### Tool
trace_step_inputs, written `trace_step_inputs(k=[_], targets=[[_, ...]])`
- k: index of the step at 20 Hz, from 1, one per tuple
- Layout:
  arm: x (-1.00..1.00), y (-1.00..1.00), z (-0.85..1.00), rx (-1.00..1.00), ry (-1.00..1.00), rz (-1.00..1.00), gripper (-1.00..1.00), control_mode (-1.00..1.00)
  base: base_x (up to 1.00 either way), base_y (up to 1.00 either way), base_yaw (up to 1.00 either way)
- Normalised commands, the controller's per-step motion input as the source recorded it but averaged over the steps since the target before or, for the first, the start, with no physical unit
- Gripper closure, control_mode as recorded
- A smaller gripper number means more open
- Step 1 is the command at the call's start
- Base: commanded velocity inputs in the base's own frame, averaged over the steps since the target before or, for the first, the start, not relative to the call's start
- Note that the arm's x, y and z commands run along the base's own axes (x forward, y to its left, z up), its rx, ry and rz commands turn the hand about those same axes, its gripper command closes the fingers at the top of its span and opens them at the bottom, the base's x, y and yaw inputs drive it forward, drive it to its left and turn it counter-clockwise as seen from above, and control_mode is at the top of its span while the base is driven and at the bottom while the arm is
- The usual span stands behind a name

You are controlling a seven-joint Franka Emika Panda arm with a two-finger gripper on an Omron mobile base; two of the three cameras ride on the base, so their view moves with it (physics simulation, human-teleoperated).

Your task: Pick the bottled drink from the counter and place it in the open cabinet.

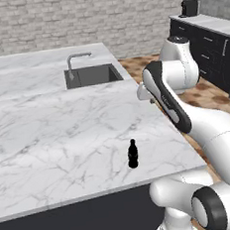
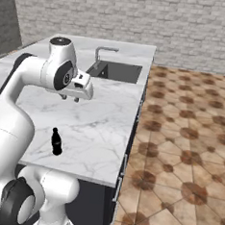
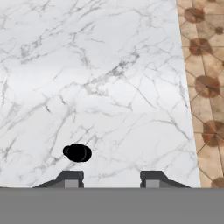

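The bottled drink [image 1: 132, 154] [image 2: 57, 142], small and black, stands upright on the counter [image 1: 49, 133] [image 2: 104, 118] near its front edge. In the hand view I look down on the bottled drink [image 3: 78, 152], just ahead of my left fingertip. My gripper [image 1: 144, 93] [image 2: 70, 97] [image 3: 111, 177] hangs above the marble, well above the bottle and farther back, pointing down. Its fingertips stand wide apart with nothing between them, so it is open. The open cabinet is out of view.
An inset dark sink [image 1: 93, 75] [image 2: 115, 71] with a steel faucet [image 1: 72, 64] [image 2: 101, 53] sits at the far end. The counter's right edge drops to tiled floor [image 2: 179, 139]. Black base cabinets [image 1: 210, 48] under a smaller marble top line the far right.
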Motion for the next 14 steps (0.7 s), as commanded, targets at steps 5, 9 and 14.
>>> trace_step_inputs(k=[5,9,14], targets=[[0.0,0.0,-0.05,-0.04,0.03,0.0,-1.0,-1.0,0.0,0.0,0.0],[-0.18,-0.04,-0.22,-0.02,0.02,0.12,-1.0,-1.0,0.0,0.0,0.0],[-0.3,-0.07,-0.25,0.01,0.0,0.2,-1.0,-1.0,0.0,0.0,0.0]])
